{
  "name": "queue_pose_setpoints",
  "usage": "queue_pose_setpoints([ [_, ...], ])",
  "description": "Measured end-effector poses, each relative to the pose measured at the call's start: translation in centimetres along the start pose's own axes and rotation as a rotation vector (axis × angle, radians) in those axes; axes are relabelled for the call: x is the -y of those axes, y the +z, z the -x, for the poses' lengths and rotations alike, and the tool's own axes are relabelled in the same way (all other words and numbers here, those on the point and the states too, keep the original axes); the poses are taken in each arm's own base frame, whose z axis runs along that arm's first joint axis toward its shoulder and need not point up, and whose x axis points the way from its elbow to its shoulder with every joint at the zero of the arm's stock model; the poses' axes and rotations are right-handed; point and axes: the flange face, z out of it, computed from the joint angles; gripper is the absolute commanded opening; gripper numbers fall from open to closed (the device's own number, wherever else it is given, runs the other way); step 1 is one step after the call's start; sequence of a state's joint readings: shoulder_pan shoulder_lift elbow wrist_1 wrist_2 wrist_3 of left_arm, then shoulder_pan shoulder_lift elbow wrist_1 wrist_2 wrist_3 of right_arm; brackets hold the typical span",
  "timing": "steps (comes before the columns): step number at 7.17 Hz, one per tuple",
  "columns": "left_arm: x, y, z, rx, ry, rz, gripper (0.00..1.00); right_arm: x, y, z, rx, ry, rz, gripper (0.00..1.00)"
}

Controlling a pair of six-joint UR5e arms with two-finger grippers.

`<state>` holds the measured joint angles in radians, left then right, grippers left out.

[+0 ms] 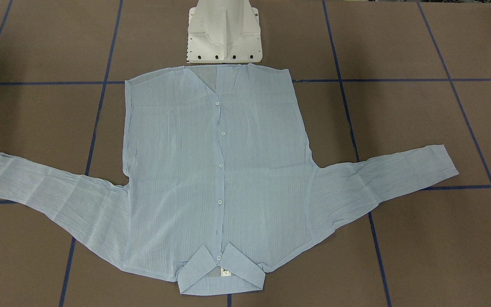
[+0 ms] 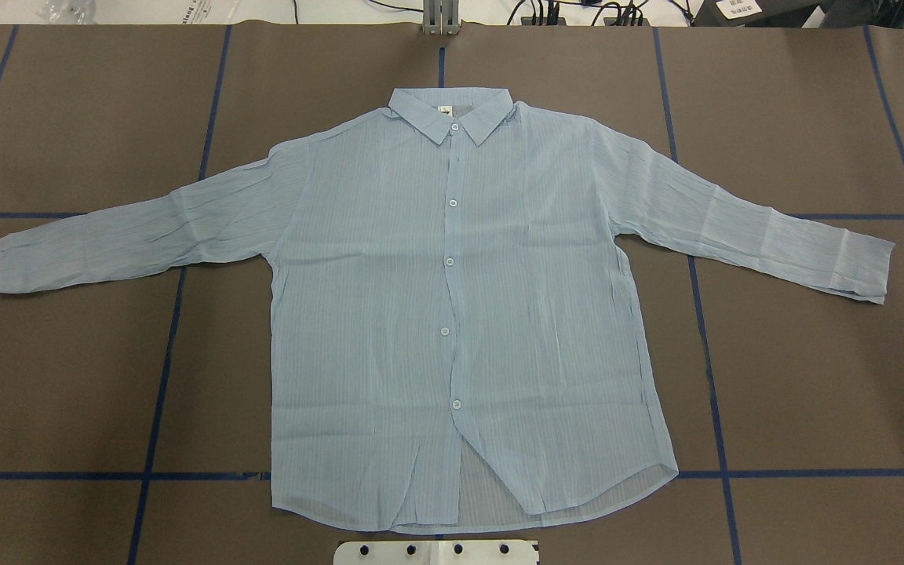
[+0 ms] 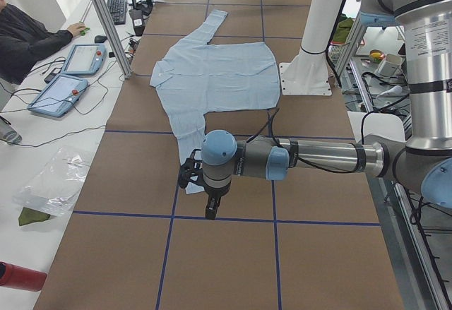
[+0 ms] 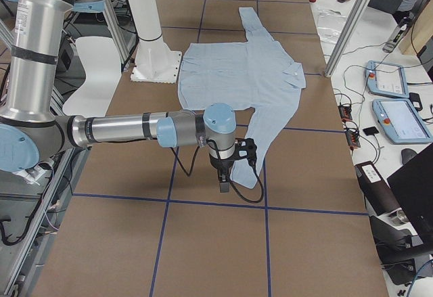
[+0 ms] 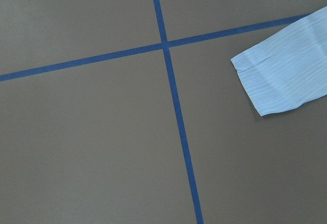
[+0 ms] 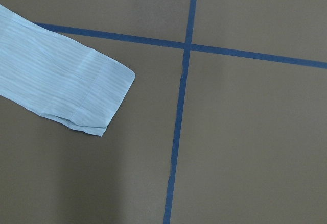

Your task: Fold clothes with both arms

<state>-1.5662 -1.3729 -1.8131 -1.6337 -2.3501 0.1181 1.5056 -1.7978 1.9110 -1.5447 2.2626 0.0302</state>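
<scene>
Brown worktop (image 2: 67, 377) gridded with blue tape (image 2: 67, 475). My left gripper (image 3: 210, 213) hangs over it near one cuff; I cannot tell how wide its fingers stand. Centred, the light blue shirt (image 2: 452, 314) lies flat, buttoned, sleeves spread. My right gripper (image 4: 224, 186) hangs near the other cuff, fingers equally unclear.

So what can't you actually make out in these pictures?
Left gripper: shows only in the exterior left view, small; open or shut cannot be told.
Right gripper: likewise, exterior right view only.
Neck label of the shirt: too small to read in front-facing and overhead views.
Wrist views: only a cuff shows; the frame edge cuts the sleeve.
</scene>
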Motion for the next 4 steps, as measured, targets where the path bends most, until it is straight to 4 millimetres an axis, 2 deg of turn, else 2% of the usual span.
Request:
queue_pose_setpoints([
  [4, 0.5, -0.83, -0.77, 0.004, 0.04, -0.036, 1.0, 0.26, -0.22, 0.2, 0.0, -0.007, -0.008, 1.0],
])
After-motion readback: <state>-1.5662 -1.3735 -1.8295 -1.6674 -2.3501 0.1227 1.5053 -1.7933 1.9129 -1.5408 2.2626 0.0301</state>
